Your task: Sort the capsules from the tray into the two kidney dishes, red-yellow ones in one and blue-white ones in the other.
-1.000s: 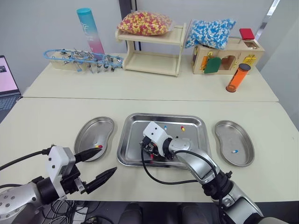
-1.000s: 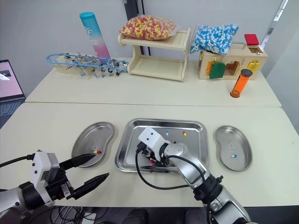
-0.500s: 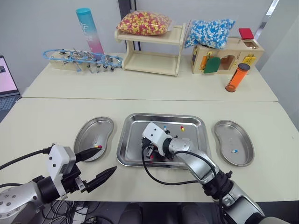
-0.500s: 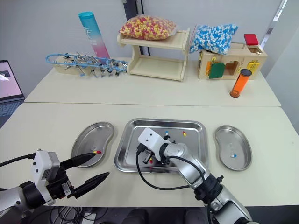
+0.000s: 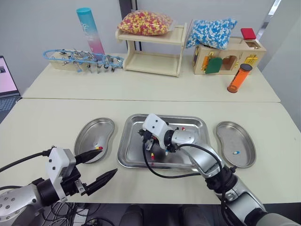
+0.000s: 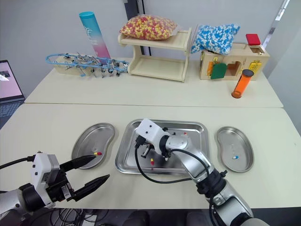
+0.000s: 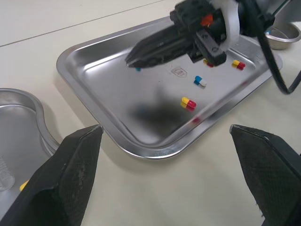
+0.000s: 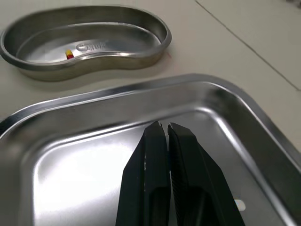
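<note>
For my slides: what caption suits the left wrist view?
Open left gripper faces the tray, where the shut right gripper hovers near a red-yellow capsule and a blue-white capsule.

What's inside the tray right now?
The tray holds at least three red-yellow capsules and two blue-white capsules. The shut right gripper hangs above, covering part of the floor; anything beneath it is hidden.

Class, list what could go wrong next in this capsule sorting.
1. The right gripper hangs over the tray, fingers shut on apparently nothing, so it might carry nothing across.
2. The red-yellow capsule nearest it may skid on the smooth metal when pinched.
</note>
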Controlling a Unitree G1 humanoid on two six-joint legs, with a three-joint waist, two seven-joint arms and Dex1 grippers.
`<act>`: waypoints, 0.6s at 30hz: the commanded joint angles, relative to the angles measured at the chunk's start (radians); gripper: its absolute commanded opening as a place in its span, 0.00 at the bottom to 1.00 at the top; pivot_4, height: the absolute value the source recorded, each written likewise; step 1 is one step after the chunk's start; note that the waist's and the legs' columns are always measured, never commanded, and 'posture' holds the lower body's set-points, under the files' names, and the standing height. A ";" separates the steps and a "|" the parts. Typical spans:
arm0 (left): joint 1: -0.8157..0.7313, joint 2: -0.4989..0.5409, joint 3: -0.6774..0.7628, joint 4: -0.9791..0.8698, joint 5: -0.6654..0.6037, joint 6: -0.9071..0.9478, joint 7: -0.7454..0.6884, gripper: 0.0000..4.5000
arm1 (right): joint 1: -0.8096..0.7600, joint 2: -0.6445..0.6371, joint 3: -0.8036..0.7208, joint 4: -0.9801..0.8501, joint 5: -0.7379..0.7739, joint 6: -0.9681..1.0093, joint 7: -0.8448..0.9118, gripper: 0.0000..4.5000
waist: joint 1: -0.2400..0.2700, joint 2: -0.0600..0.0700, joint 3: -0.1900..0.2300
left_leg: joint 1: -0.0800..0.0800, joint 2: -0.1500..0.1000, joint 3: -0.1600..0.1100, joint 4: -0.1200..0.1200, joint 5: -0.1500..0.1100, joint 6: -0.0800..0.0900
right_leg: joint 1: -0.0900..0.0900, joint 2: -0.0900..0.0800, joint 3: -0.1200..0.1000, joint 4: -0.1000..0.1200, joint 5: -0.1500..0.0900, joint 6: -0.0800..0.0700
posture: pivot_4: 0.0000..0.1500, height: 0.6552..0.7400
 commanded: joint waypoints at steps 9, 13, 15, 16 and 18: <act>-0.047 0.056 -0.081 -0.059 -0.040 -0.008 -0.085 1.00 | 0.076 -0.202 -0.151 -0.350 0.178 0.152 0.135 0.01 | 0.005 0.000 0.000 | -0.001 0.000 0.000 0.000 0.000 0.000 | 0.000 0.000 0.000 -0.001 0.000 0.000 | 1.00 1.00; -0.102 0.059 -0.134 -0.072 -0.058 -0.001 -0.085 1.00 | 0.131 -0.303 -0.256 -0.474 0.276 0.216 0.178 0.01 | 0.008 0.001 0.001 | -0.001 0.000 0.000 0.000 0.000 0.000 | 0.000 0.000 0.000 -0.001 0.000 0.000 | 1.00 1.00; -0.139 0.064 -0.176 -0.070 -0.056 -0.008 -0.102 1.00 | 0.159 -0.361 -0.352 -0.523 0.345 0.250 0.207 0.01 | 0.015 0.001 0.001 | -0.001 0.000 0.000 0.000 0.000 0.000 | 0.000 0.000 0.000 -0.001 0.000 0.000 | 1.00 1.00; -0.165 0.063 -0.212 -0.068 -0.045 -0.022 -0.116 1.00 | 0.180 -0.401 -0.413 -0.535 0.375 0.261 0.224 0.01 | 0.015 0.001 0.001 | -0.001 0.000 0.000 0.000 0.000 0.000 | 0.000 0.000 0.000 -0.001 0.000 0.000 | 1.00 1.00; -0.213 0.057 -0.272 -0.062 -0.029 -0.038 -0.128 1.00 | 0.224 -0.475 -0.519 -0.546 0.418 0.272 0.253 0.01 | 0.021 0.002 0.001 | -0.001 0.000 0.001 0.000 0.000 0.000 | 0.001 0.000 0.000 -0.001 0.000 0.000 | 1.00 1.00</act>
